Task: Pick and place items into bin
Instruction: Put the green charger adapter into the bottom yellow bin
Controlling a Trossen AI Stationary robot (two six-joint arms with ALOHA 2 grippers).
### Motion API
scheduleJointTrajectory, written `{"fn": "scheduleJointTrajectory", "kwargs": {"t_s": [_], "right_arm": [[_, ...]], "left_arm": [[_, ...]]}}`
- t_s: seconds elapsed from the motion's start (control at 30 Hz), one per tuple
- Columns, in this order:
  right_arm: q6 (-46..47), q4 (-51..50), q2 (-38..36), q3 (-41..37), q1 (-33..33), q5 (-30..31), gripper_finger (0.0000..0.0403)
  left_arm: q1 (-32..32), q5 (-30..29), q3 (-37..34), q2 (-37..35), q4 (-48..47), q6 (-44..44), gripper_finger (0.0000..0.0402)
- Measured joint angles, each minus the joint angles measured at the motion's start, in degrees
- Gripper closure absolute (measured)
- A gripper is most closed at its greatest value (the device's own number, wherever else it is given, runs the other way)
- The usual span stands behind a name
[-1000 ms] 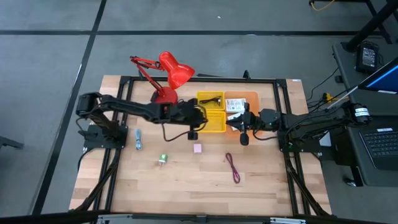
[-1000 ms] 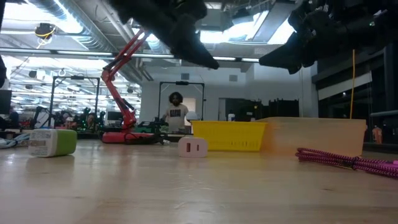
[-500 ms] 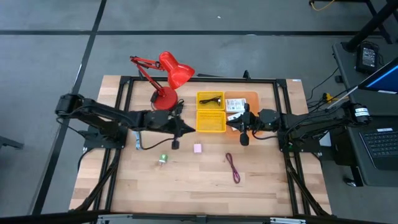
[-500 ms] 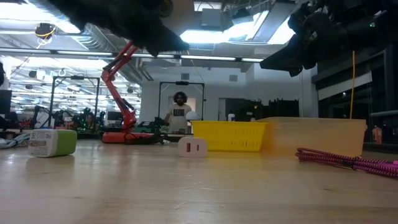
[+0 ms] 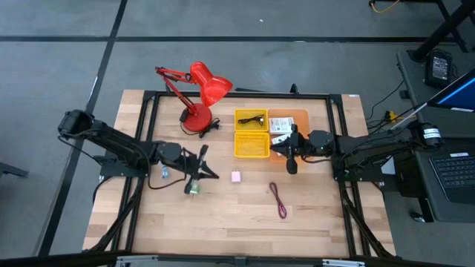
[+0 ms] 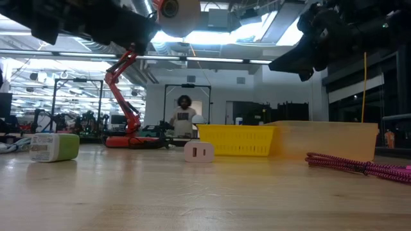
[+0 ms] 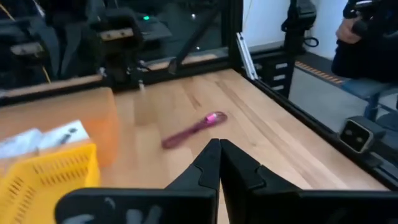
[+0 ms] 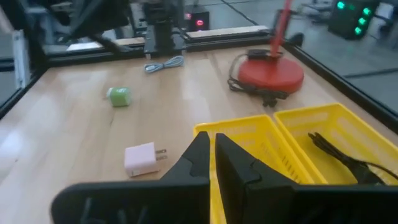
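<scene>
Left hand (image 5: 209, 173) closed, empty, poised beside the small green plastic piece (image 5: 194, 190), which lies on the table just beneath and behind its fingertips. Right hand (image 5: 291, 166) closed, empty, farther off by the yellow mesh bin (image 5: 251, 144).

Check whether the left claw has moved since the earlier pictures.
Yes. In the high view the left claw, shut, has drawn away from the yellow bin and now sits over the green piece.

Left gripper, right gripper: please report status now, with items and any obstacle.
Left gripper shut, empty, above green piece. Right gripper shut, empty, beside yellow bin. Pink block, maroon cord lie loose. Nothing blocks.
</scene>
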Motion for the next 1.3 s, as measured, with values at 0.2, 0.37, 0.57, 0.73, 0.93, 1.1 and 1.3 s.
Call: {"fn": "scheduleJointTrajectory", "kwargs": {"t_s": [0.2, 0.37, 0.57, 0.73, 0.93, 1.1, 1.3], "right_arm": [[-2.67, 1.43, -0.01, 0.0, 3.79, 1.9, 0.0393], [-2.21, 1.36, -0.02, 0.0, 4.39, 1.99, 0.0393], [-1.17, 1.36, 0.0, 0.0, 4.36, 2.05, 0.0393], [-1.16, 1.32, -0.02, 0.0, 4.36, 2.1, 0.0393], [-1.12, -0.57, -0.02, 0.0, 4.36, 2.12, 0.0393], [-2.42, -1.3, -0.02, 0.0, 4.36, 2.12, 0.0393], [-2.63, -2.81, -0.02, 0.0, 4.36, 2.12, 0.0393]], "left_arm": [[-3.29, -4.85, -1.43, 0.19, -1.48, -6.19, 0.0399], [-5.1, -6.78, -1.57, 0.19, -3.09, -7.02, 0.0399], [-6.5, -6.83, -1.57, 0.19, -3.1, -7.44, 0.0398], [-6.74, -6.8, -1.57, 0.19, -3.1, -10.21, 0.0398], [-6.78, -8.89, -1.57, 0.19, -3.08, -13.47, 0.0388], [-6.78, -11.38, -1.57, 0.19, -3.13, -18.69, 0.0367], [-6.9, -14.53, -0.3, 0.19, -8.11, -29.34, 0.0342]]}}
